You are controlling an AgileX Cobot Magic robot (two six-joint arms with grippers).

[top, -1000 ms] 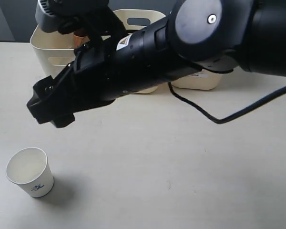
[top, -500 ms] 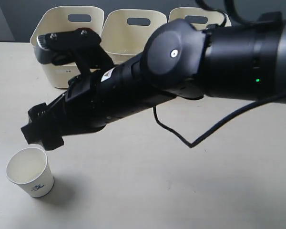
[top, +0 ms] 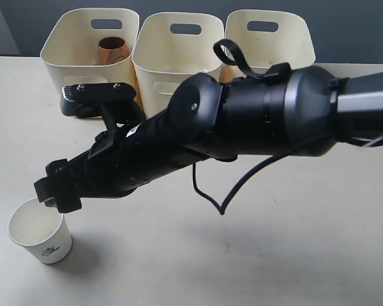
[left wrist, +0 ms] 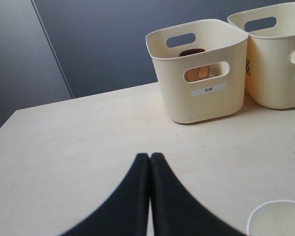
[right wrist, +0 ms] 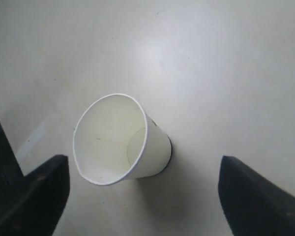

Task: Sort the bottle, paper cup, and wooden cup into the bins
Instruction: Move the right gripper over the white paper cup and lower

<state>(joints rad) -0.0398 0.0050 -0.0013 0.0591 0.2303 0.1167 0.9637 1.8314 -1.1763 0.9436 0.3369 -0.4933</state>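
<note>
Right hand [right wrist: 140, 196] spread wide above paper cup [right wrist: 120, 140] — left hand [left wrist: 148, 196] clenched, seemingly empty.

Lab bench; labelled bins [top: 89, 44]

A pale cream table [top: 293, 255] fills nearly the whole exterior view, its matte top marked only by a few tiny specks and soft shadows. Its far edge runs across the upper part of the frame. Behind it stands a dark blue-grey wall [top: 345, 25]. In the left wrist view the wall [left wrist: 98, 39] shows a thin slanted seam at upper left. Lighting is even and diffuse.
</note>
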